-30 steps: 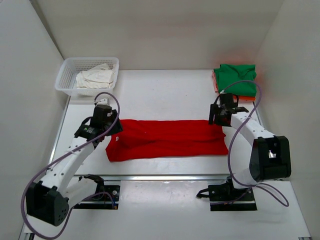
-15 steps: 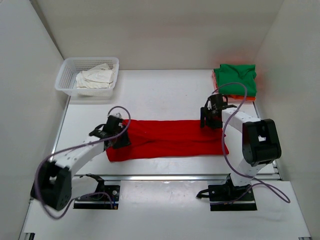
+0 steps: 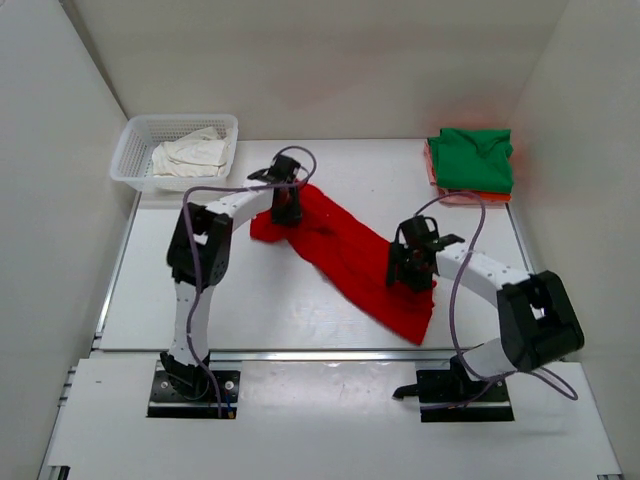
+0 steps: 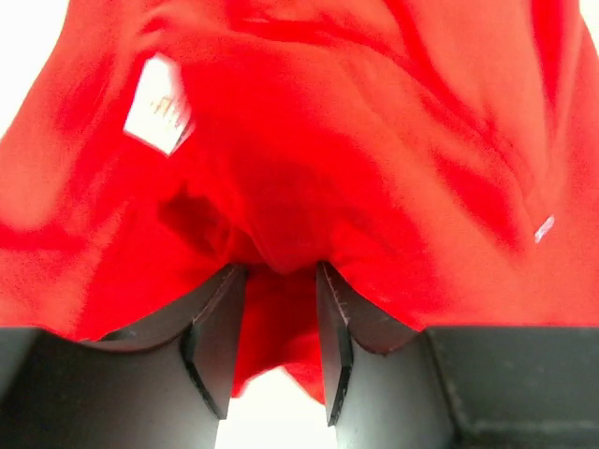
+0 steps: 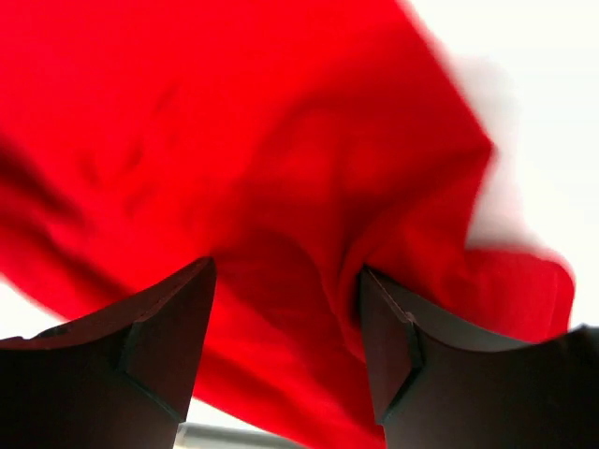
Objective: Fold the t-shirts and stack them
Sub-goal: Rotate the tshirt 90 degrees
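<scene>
A bright red t-shirt [image 3: 345, 250] lies slantwise across the table, from back left to front right. My left gripper [image 3: 288, 205] is at its back-left end, part open and closing on a bunch of the red cloth [image 4: 328, 140] between its fingers [image 4: 279, 271]; a white label [image 4: 157, 105] shows nearby. My right gripper [image 3: 408, 272] is over the front-right end, with a raised fold of red fabric [image 5: 234, 140] between its open, wider-set fingers [image 5: 285, 271]. A folded green t-shirt [image 3: 472, 158] rests on a salmon-pink one [image 3: 470, 197] at the back right.
A white mesh basket [image 3: 130, 140] at the back left holds crumpled off-white t-shirts [image 3: 190, 155]. White walls close in the table on the left, back and right. The arm bases stand at the near edge.
The left gripper has swung from the front left to the back, dragging its end of the red t-shirt along. The right gripper came nearer and leftward; the shirt now lies diagonally, not straight.
</scene>
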Tool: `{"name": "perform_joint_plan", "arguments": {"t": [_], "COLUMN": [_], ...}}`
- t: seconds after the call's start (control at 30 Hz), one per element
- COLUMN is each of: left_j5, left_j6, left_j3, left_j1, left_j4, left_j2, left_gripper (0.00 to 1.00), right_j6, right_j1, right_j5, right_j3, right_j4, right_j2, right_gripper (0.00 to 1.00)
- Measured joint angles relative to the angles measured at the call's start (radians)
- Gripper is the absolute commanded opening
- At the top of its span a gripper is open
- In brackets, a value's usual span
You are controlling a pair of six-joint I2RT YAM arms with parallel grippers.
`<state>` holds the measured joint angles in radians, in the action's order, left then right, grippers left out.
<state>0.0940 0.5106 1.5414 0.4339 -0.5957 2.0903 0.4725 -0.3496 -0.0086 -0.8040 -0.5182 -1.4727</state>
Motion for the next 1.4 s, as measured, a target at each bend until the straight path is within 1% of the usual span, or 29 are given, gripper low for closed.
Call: {"name": "perform_joint_plan", "arguments": {"t": [0.1, 0.2, 0.23, 0.27, 0.3, 0.33, 0.37, 0.43, 0.5, 0.53, 0.6, 0.63, 0.67, 0.83, 0.93, 1.07, 1.1, 1.13, 1.2, 1.27, 1.3, 1.33, 1.4], "left_j5": [0.000, -0.003, -0.006, -0.016, -0.027, -0.045, -0.056, -0.064, -0.068, -0.074, -0.077, -0.080, -0.088, -0.123, -0.125, -0.126, -0.126, -0.126, -0.126, -0.130, -0.135, -0.141, -0.149], "left_j6": [-0.046, -0.096, -0.107, -0.114, -0.118, -0.122, -0.127, -0.136, -0.140, -0.140, -0.141, -0.138, -0.131, -0.099, -0.089, -0.079, -0.079, -0.079, -0.080, -0.084, -0.087, -0.088, -0.093], "left_j3": [0.329, 0.771, 0.914, 1.042, 1.114, 1.129, 1.104, 0.997, 0.948, 0.961, 1.037, 1.072, 1.084, 1.062, 1.061, 1.056, 1.053, 1.047, 1.022, 0.968, 0.931, 0.895, 0.777], "left_j1": [-0.007, -0.017, -0.021, -0.027, -0.034, -0.042, -0.049, -0.056, -0.063, -0.065, -0.069, -0.075, -0.077, -0.102, -0.124, -0.161, -0.172, -0.180, -0.194, -0.202, -0.201, -0.196, -0.176], "left_j4": [-0.103, -0.228, -0.270, -0.296, -0.303, -0.302, -0.298, -0.257, -0.241, -0.246, -0.269, -0.266, -0.253, -0.204, -0.192, -0.183, -0.183, -0.184, -0.184, -0.183, -0.186, -0.184, -0.171], "left_j2": [0.197, 0.449, 0.531, 0.607, 0.657, 0.672, 0.657, 0.603, 0.575, 0.581, 0.622, 0.643, 0.653, 0.650, 0.650, 0.645, 0.640, 0.632, 0.600, 0.539, 0.493, 0.447, 0.320], "left_gripper": [0.45, 0.43, 0.39, 0.30, 0.26, 0.24, 0.23, 0.23, 0.24, 0.23, 0.23, 0.22, 0.23, 0.25, 0.27, 0.28, 0.29, 0.29, 0.32, 0.34, 0.35, 0.37, 0.38], "right_j6": [0.086, 0.184, 0.214, 0.238, 0.257, 0.277, 0.291, 0.317, 0.345, 0.354, 0.367, 0.367, 0.363, 0.309, 0.308, 0.294, 0.289, 0.285, 0.274, 0.260, 0.251, 0.237, 0.219], "right_j1": [-0.118, -0.240, -0.276, -0.315, -0.345, -0.379, -0.410, -0.472, -0.533, -0.560, -0.599, -0.620, -0.638, -0.723, -0.722, -0.708, -0.700, -0.694, -0.675, -0.652, -0.636, -0.620, -0.592], "right_j5": [-0.015, -0.053, -0.061, -0.063, -0.064, -0.064, -0.061, -0.056, -0.048, -0.045, -0.050, -0.050, -0.048, -0.012, -0.002, 0.009, 0.009, 0.011, 0.030, 0.048, 0.052, 0.056, 0.057], "right_j3": [0.070, 0.142, 0.156, 0.163, 0.165, 0.165, 0.164, 0.161, 0.153, 0.146, 0.130, 0.116, 0.101, 0.029, 0.063, 0.176, 0.201, 0.219, 0.230, 0.230, 0.230, 0.230, 0.230], "right_j4": [0.005, 0.058, 0.078, 0.102, 0.124, 0.156, 0.189, 0.259, 0.317, 0.341, 0.388, 0.405, 0.417, 0.411, 0.390, 0.379, 0.378, 0.377, 0.376, 0.383, 0.385, 0.385, 0.385], "right_j2": [0.088, 0.157, 0.164, 0.163, 0.156, 0.144, 0.131, 0.105, 0.071, 0.055, 0.018, -0.002, -0.023, -0.086, -0.044, 0.100, 0.144, 0.184, 0.246, 0.282, 0.291, 0.293, 0.279], "right_gripper": [0.58, 0.56, 0.57, 0.58, 0.62, 0.63, 0.63, 0.56, 0.55, 0.55, 0.56, 0.58, 0.58, 0.60, 0.57, 0.55, 0.52, 0.47, 0.43, 0.38, 0.34, 0.33, 0.32]}}
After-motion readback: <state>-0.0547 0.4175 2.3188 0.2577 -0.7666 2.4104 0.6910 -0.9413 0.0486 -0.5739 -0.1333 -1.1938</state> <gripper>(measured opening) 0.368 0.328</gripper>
